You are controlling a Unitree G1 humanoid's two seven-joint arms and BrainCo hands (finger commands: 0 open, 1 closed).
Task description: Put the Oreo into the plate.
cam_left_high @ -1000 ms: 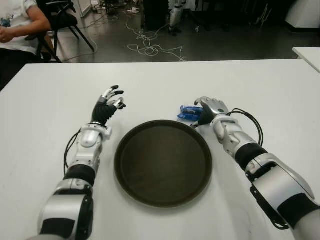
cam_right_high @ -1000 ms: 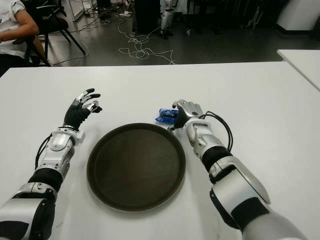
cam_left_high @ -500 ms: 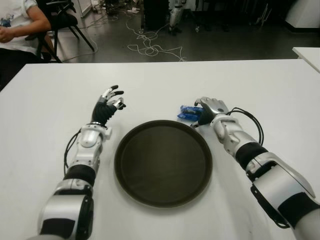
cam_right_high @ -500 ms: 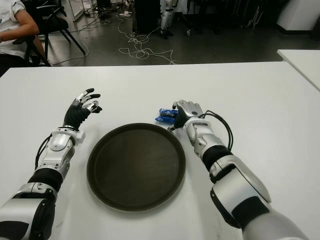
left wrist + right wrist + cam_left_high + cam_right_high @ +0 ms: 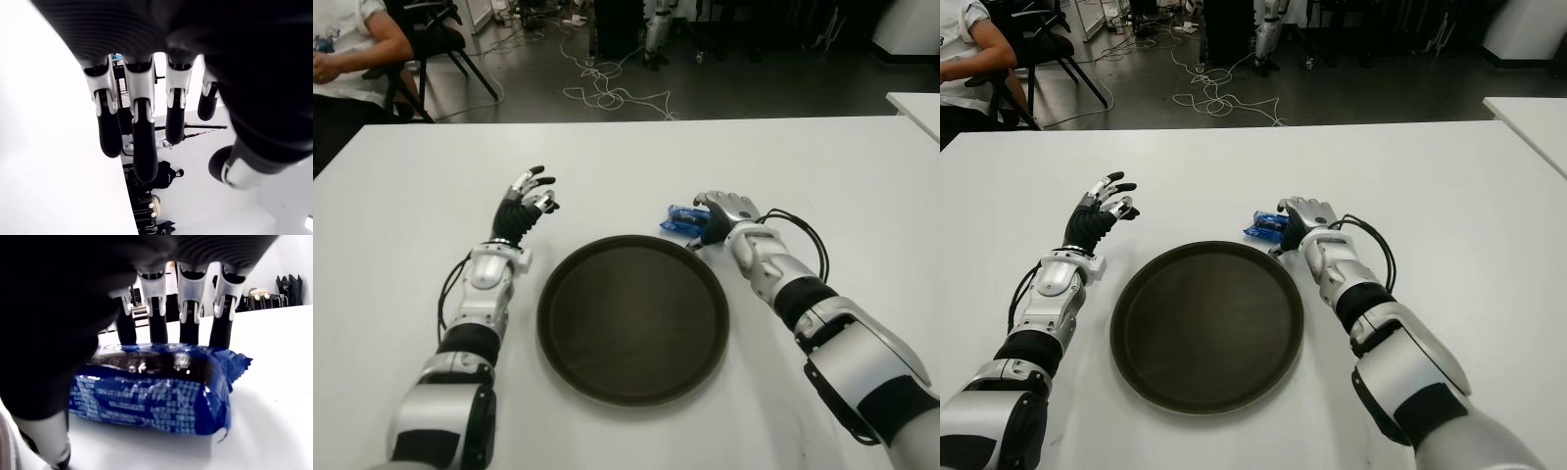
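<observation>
The dark round plate (image 5: 632,318) sits nearest on the white desk (image 5: 822,166). At its 1 o'clock, the right hand (image 5: 722,215) curls its fingers (image 5: 188,318) over the blue Oreo pack (image 5: 154,394), which lies on the desk. At 11 o'clock, the left hand (image 5: 524,206) is raised, fingers spread, holding nothing.

You have the right hand (image 5: 1301,216) at the blue Oreo pack (image 5: 1264,225), on the white table (image 5: 1449,196) just beyond the dark plate's (image 5: 1206,392) rim; left hand (image 5: 1097,215) raised left of the plate.
</observation>
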